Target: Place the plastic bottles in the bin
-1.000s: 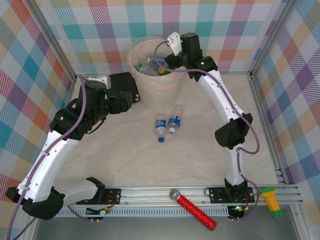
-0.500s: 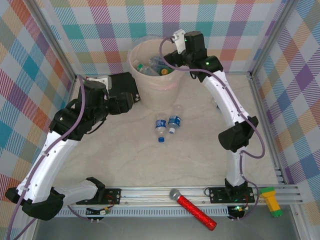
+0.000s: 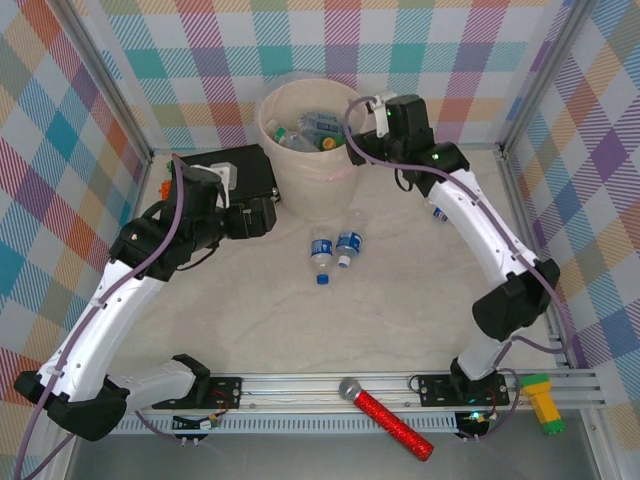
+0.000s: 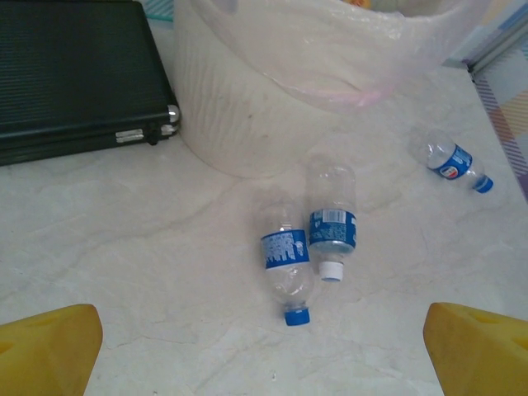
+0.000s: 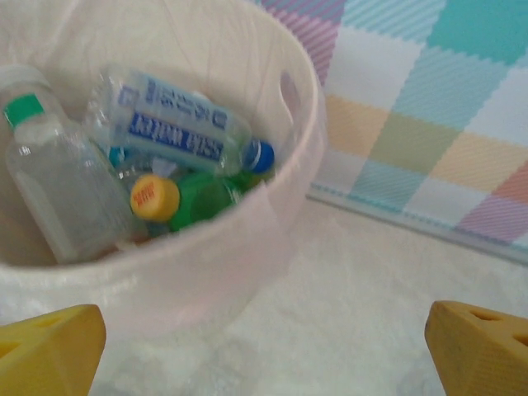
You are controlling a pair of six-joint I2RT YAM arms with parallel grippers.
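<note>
Seen from above, the bin stands at 12 o'clock on the counter, with several plastic bottles heaped inside. At its 6 o'clock lie two clear bottles side by side, long axes running 12 to 6: the blue-capped bottle and the white-capped bottle, both caps toward 6. A third bottle lies apart at 3 o'clock, cap toward 4. The left gripper and the right gripper are spread wide, holding nothing.

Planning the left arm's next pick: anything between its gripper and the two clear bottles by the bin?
Nothing visible. Only bare table separates the open left gripper from the two clear blue-labelled plastic bottles; the black rectangular case lies aside, the round beige bin beyond.
</note>
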